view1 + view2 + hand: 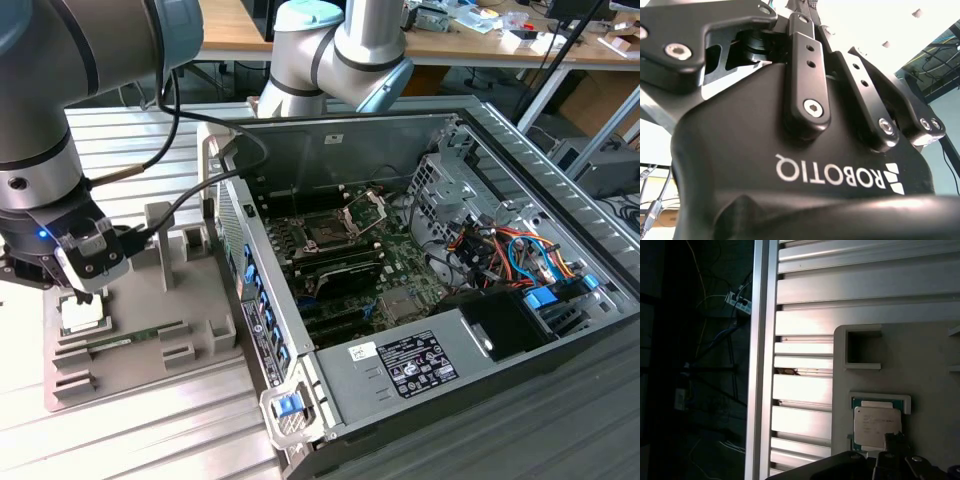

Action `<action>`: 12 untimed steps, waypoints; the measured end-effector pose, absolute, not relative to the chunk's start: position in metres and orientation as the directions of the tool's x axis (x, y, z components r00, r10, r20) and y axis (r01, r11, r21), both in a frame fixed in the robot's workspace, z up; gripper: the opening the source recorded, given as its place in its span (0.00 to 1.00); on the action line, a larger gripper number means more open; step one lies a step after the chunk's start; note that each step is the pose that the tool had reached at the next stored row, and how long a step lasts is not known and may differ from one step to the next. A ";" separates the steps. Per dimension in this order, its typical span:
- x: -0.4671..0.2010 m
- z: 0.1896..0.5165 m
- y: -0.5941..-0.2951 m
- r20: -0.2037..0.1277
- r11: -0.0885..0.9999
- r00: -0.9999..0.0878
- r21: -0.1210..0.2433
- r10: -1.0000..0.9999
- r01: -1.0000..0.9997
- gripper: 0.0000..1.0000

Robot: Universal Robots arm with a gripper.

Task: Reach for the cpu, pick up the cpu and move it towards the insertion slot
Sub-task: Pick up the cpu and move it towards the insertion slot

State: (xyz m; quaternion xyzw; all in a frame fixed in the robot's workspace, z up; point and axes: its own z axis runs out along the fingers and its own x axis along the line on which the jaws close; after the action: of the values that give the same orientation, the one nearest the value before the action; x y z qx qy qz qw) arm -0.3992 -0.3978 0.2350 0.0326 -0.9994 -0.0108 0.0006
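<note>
The cpu (84,313), a small square chip with a pale metal top, lies in a recess of a grey fixture block (190,300) at the exterior view's left. My gripper (82,297) hangs right above it, close to its top. In the first wrist view the cpu (877,426) sits in its green-edged pocket, and the dark gripper (892,452) overlaps its near edge. The insertion slot (325,232), a dark square socket with its silver frame raised, lies on the green board inside the open computer case. The second wrist view shows the gripper's black body (805,165) from close up.
A thin green memory stick (130,341) lies in the fixture beside the cpu. The open case wall (255,300) stands between the fixture and the socket. Drive cage and coloured cables (500,250) crowd the case's right side. A slatted aluminium table (130,440) carries everything.
</note>
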 end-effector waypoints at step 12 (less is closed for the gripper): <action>-0.399 0.231 -0.398 0.001 0.998 -0.998 0.022 -0.065 -0.065 0.10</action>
State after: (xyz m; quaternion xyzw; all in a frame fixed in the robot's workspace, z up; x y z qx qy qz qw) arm -0.3993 -0.3978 0.2310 0.0325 -0.9994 -0.0108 0.0006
